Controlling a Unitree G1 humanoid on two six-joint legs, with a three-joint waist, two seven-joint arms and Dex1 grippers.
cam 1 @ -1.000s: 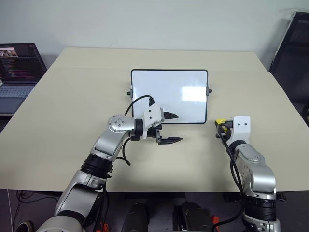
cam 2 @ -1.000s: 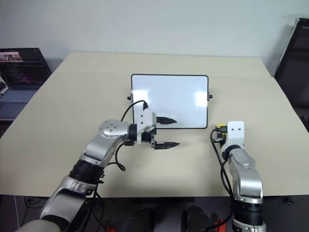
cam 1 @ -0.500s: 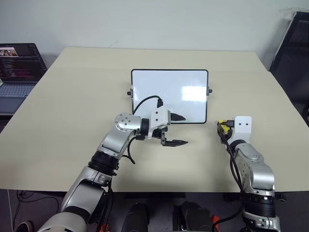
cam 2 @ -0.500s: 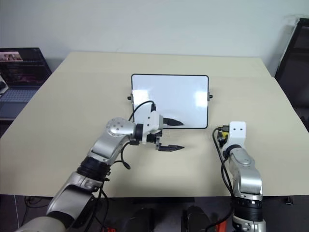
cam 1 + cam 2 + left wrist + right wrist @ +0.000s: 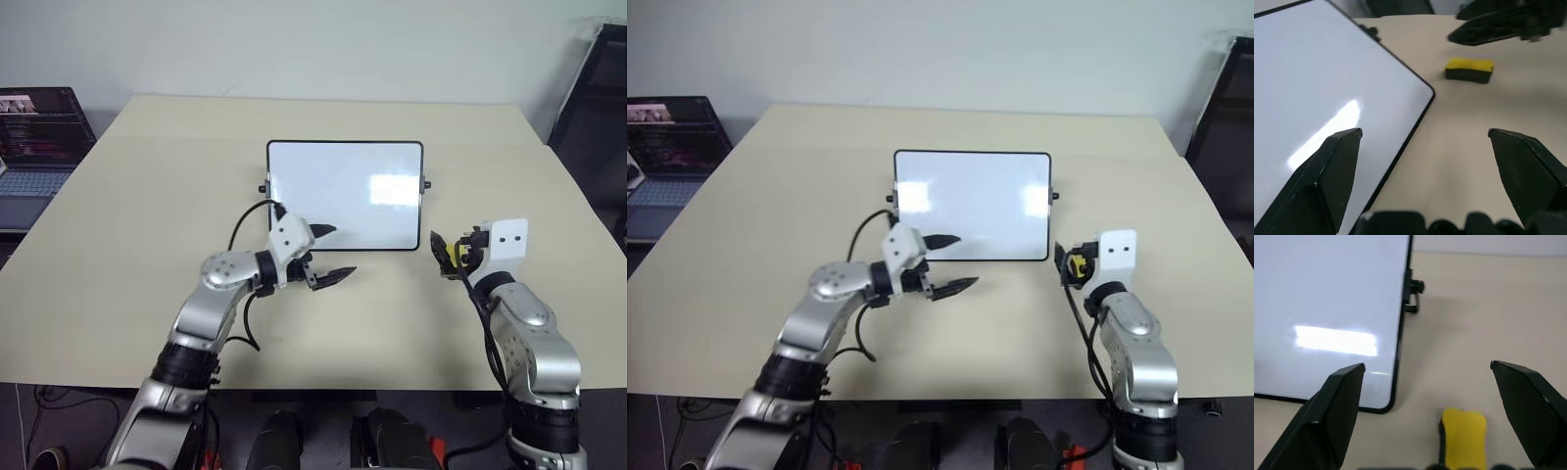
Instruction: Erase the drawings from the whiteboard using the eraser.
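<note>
The whiteboard (image 5: 343,194) stands in the middle of the table, its face plain white with glare. No drawings are in view. The eraser (image 5: 1469,69), yellow on top and black beneath, rests on the table just off the board's near right corner. My right gripper (image 5: 1426,366) hovers over the eraser (image 5: 1464,439), open and not touching it. In the head view the right gripper (image 5: 453,249) is right of the board. My left gripper (image 5: 338,252) is open and holds nothing at the board's near edge, pointing toward the eraser.
A laptop (image 5: 34,137) stands off the table's left side. A dark frame (image 5: 598,88) rises at the back right. The tan table (image 5: 147,196) has free room on both sides of the board.
My right gripper has opened, let the eraser go onto the table and risen slightly. My left gripper has drawn back to the left and turned more toward the board.
</note>
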